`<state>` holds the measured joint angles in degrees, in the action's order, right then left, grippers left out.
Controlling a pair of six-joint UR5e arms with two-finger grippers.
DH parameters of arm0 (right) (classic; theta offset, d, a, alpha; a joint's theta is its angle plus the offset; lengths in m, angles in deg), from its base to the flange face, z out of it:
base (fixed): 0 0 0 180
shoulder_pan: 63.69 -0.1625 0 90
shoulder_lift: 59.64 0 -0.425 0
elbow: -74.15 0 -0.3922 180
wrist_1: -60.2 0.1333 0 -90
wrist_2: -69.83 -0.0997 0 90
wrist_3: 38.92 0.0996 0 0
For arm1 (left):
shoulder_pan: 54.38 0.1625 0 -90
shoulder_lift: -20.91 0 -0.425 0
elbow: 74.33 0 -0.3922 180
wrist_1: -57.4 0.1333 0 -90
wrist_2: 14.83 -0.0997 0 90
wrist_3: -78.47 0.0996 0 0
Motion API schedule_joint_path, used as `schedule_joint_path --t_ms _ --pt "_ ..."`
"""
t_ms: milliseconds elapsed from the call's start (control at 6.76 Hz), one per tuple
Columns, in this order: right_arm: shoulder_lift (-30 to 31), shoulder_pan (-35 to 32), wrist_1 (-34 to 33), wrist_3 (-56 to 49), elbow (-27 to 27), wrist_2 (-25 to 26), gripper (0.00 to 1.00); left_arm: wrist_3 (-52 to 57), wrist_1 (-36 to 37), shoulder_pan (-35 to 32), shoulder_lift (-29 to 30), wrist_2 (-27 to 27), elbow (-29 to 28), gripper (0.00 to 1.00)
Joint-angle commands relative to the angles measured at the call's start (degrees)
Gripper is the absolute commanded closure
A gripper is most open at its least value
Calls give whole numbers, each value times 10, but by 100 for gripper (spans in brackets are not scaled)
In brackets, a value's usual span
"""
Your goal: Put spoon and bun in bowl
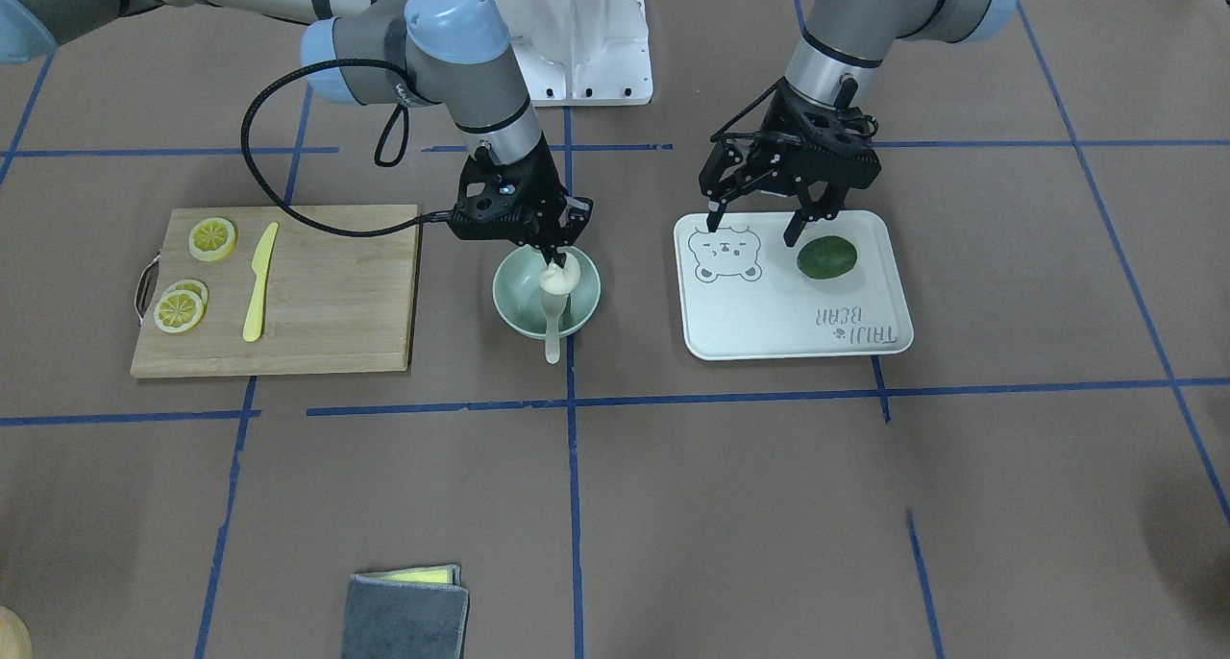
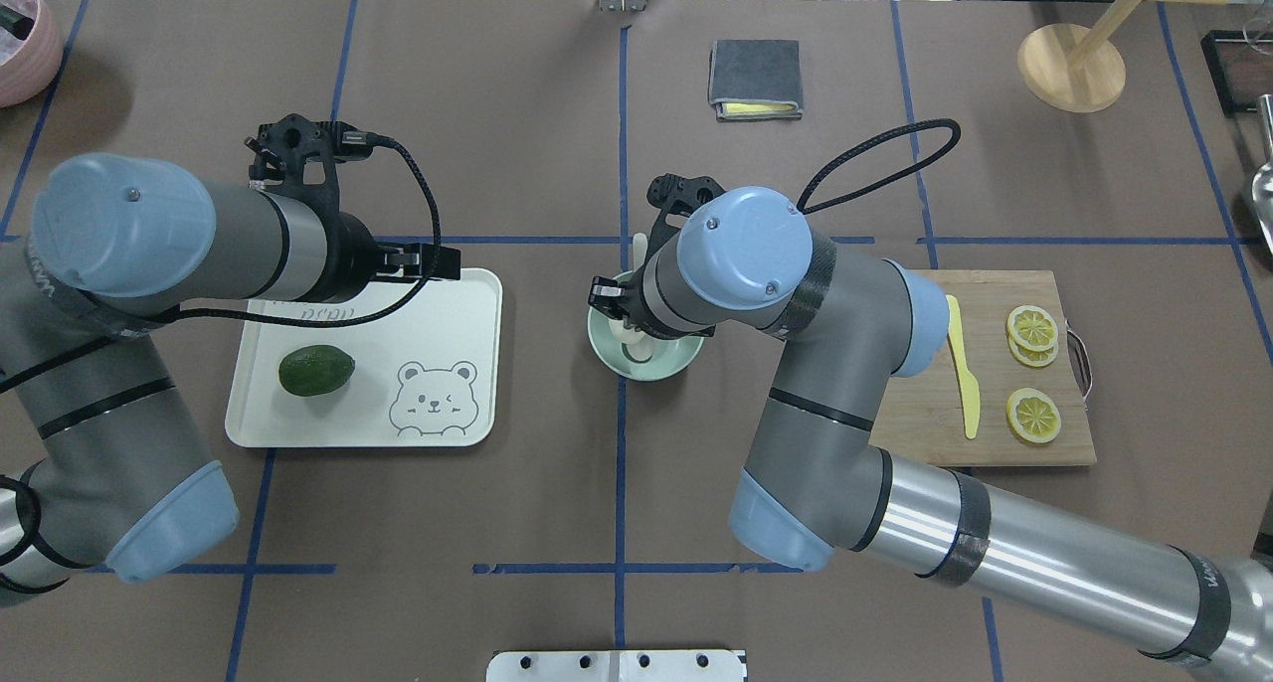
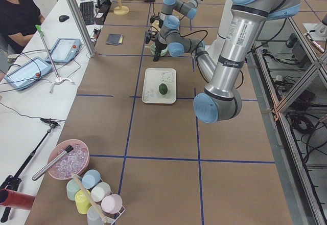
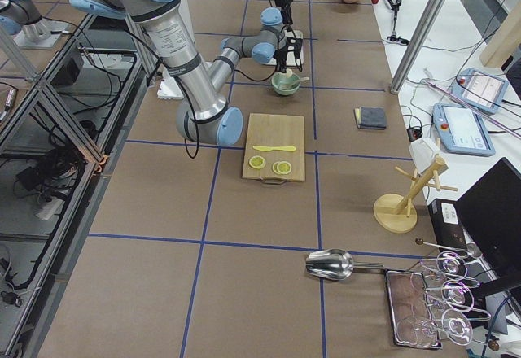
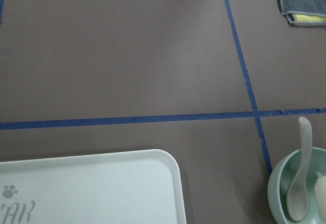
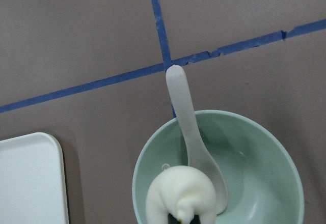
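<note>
The pale mint-green bowl stands at the table's middle. The beige spoon lies in it, scoop down, with its handle out over the rim; it also shows in the right wrist view. My right gripper is shut on the white bun and holds it just inside the bowl, over the spoon's scoop. In the right wrist view the bun sits low over the bowl. My left gripper is open and empty above the back edge of the white bear-print tray.
A dark green avocado lies on the tray. A wooden cutting board with lemon slices and a yellow knife lies beside the bowl. A folded grey cloth lies near the operators' edge.
</note>
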<state>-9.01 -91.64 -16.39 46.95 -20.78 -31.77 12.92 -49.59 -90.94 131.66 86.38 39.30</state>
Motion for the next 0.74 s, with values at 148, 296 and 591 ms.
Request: schedule_joint_path --t_ms 148,296,591 --pt "1 5 0 3 0 0 0 0 -2 1 0 0 -5 1" --pt "1 5 2 2 -1 0 0 0 -2 1 0 -1 -5 1" --pt "43 -17 -4 1 -55 -7 0 4 0 -2 -12 -2 -4 1"
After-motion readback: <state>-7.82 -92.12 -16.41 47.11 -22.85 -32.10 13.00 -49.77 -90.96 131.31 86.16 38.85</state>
